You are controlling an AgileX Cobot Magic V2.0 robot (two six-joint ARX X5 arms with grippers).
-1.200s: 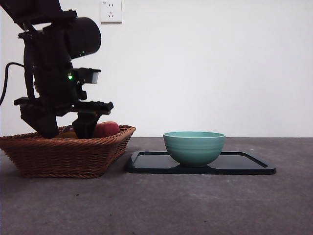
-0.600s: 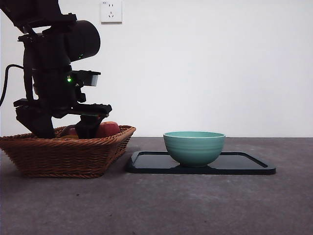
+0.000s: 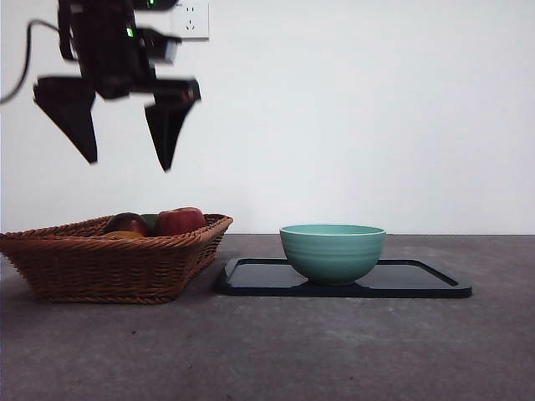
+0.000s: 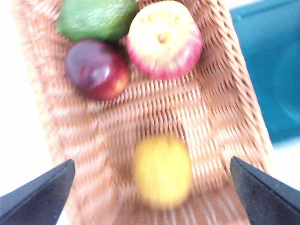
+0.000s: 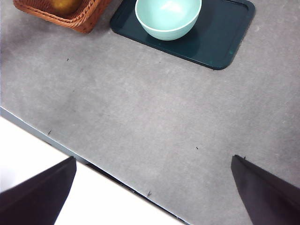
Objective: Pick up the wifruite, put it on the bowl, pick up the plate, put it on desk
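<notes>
left gripper point(image 3: 125, 159) open, empty, above basket point(image 3: 109, 267); wifruite point(image 4: 161, 171) inside

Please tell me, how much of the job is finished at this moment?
The fruit step looks done. The wifruite lies in the wicker basket apart from the red apple, and the bowl is empty on the dark tray. In hand: the left gripper hangs open above the basket, holding nothing. The right gripper waits. Left: the plate onto the desk.

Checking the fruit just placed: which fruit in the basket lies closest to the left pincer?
The wifruite, the yellowish oval lying alone between the open left pincer tips; the red apple, dark fruit and green fruit cluster farther away.
</notes>
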